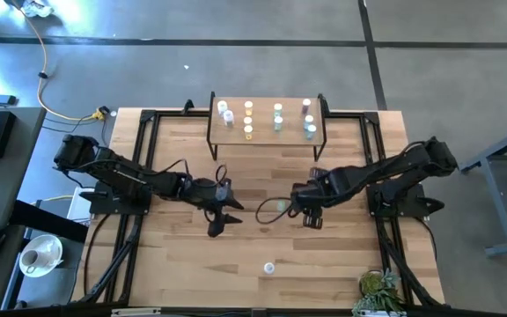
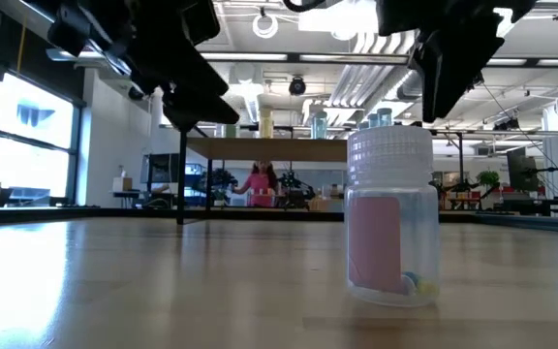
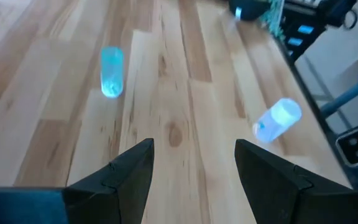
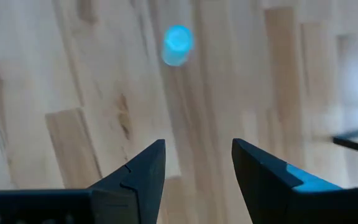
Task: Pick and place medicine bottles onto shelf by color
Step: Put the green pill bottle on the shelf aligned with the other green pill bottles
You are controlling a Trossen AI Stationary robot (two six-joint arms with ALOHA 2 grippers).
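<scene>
You have about ten medicine bottles [image 1: 248,120] on one shelf [image 1: 267,134], two more on the worktop [image 1: 183,273], and two arms

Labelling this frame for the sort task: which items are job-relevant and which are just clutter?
Job:
- shelf with bottles already on it
- teal bottle on the table between the grippers
- pale-capped bottle near the front edge
- left gripper, right gripper, jaws open

Clutter:
- potted plant
- yellow cable

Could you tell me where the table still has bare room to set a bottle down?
Bare wood lies between the shelf and the two grippers, and at the near-left corner. It is crowded around the teal bottle between the left gripper and right gripper.
</scene>
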